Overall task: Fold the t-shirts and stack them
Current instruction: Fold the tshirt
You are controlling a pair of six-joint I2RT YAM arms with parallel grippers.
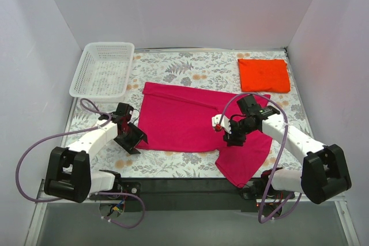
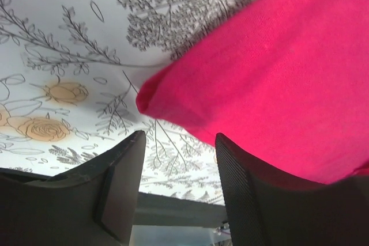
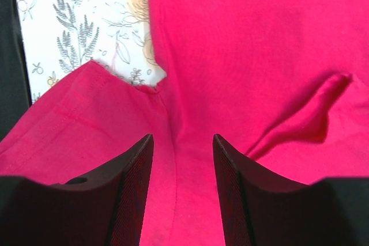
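Two shirts lie on the floral tabletop (image 1: 173, 64). The orange-red shirt (image 1: 264, 75) sits folded at the far right. The magenta shirt (image 1: 179, 122) is spread in the middle. The left hand (image 2: 179, 142) is at its near left corner, jaws parted. The right hand (image 3: 183, 142) is low over its near right part, jaws moderately apart, cloth showing between them, unpinched.

Plain pale lilac walls (image 1: 173, 4) enclose a table (image 1: 167, 68) covered in floral-print cloth, evenly lit.
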